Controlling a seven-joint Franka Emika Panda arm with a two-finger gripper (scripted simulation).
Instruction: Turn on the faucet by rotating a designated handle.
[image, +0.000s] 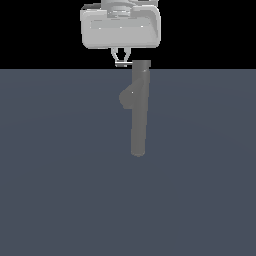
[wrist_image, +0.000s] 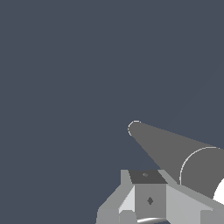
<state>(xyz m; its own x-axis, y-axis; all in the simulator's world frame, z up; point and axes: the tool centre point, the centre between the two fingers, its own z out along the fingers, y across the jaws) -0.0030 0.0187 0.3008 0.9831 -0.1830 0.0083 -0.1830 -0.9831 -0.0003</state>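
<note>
The faucet (image: 139, 115) is a tall matte grey column standing on the dark floor, with a rounded bulge (image: 127, 97) on the side toward the exterior view's left and a short cap (image: 142, 64) at its top. The handle (image: 125, 64) is a thin light-grey rod projecting from the cap toward the exterior view's left. My gripper (image: 122, 60) hangs straight above the rod's outer end. Its fingers are drawn close together and the tips rest at the rod. In the wrist view the column (wrist_image: 170, 148) runs away from my fingers (wrist_image: 148, 194); the handle is mostly hidden there.
A flat dark grey-blue floor (image: 60, 175) spreads around the faucet. Above its far edge the background is black. Nothing else shows in either view.
</note>
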